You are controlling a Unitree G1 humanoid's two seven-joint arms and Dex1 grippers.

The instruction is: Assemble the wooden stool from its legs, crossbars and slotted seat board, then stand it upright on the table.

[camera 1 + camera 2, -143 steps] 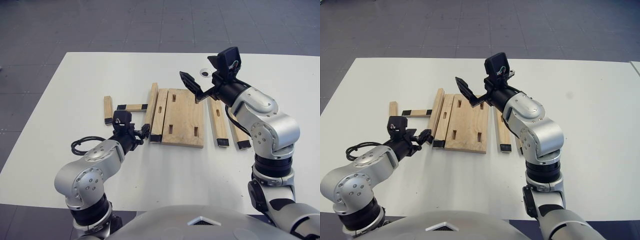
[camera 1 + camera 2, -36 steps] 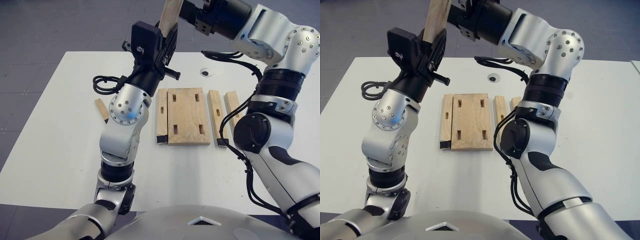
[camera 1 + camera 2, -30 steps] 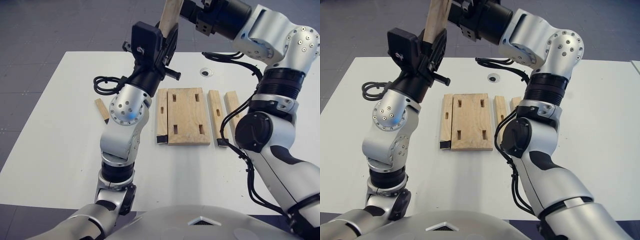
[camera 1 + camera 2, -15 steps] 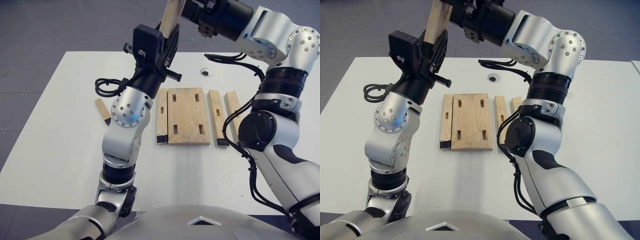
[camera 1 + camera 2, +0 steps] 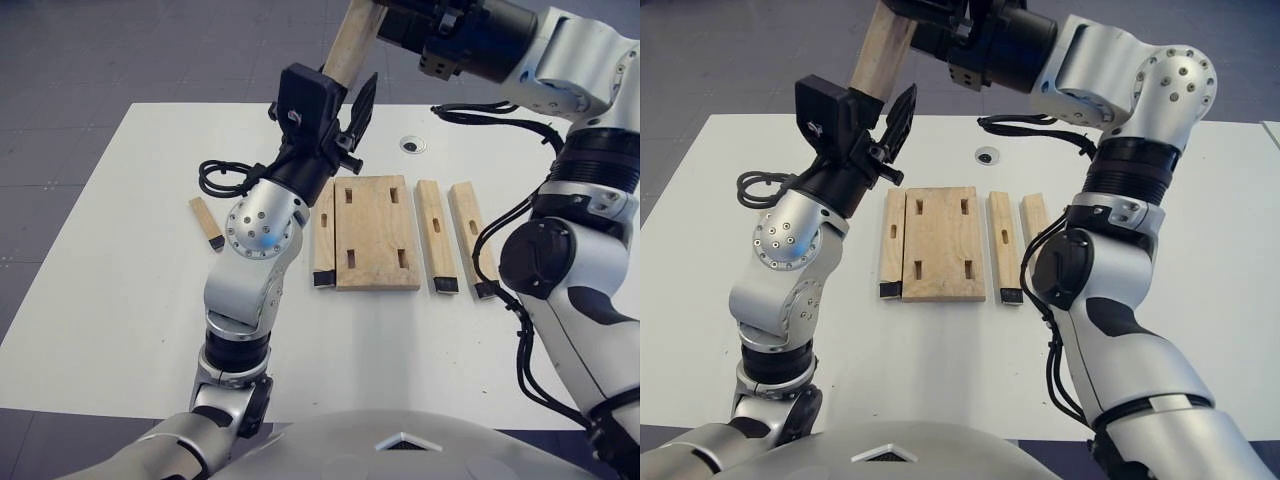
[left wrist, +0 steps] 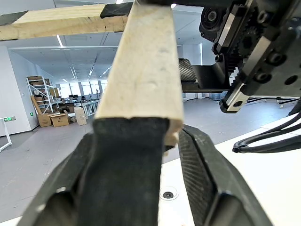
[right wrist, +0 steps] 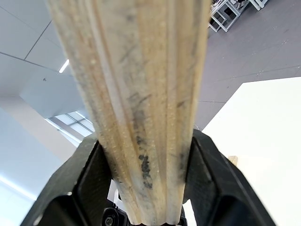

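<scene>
Right wrist view: a pale wooden stool leg (image 7: 136, 94) runs lengthwise through the right gripper (image 7: 146, 181), whose 2 black fingers are clamped against its sides.

Left wrist view: the left gripper (image 6: 136, 141) has its 2 fingers spread to either side of that leg's black-taped end. They bracket it with a thin gap on 1 side, so they are not pinching. Another tape-patched wooden bar (image 6: 61, 21) crosses beyond; whether it is joined to the leg I cannot tell.

Head views: both arms are raised, and the leg hangs tilted in the air above the far part of the white table (image 5: 120, 300). Flat below lies the rectangular slotted seat board (image 5: 375, 232) with 4 slots. A 1st loose leg (image 5: 323, 225) lies just beside its left edge, a 2nd loose leg (image 5: 433, 235) and a 3rd loose leg (image 5: 470, 240) to its right. A short black-tipped wooden piece (image 5: 205, 222) lies apart at the left, near a coiled black cable (image 5: 225, 178).

The risk, as I judge it, is the handover. If the right gripper holds too loosely as the left opens, the leg falls onto the board and scatters the parts. A weak grip could also let the leg swivel, and the cable might snag the left arm.
</scene>
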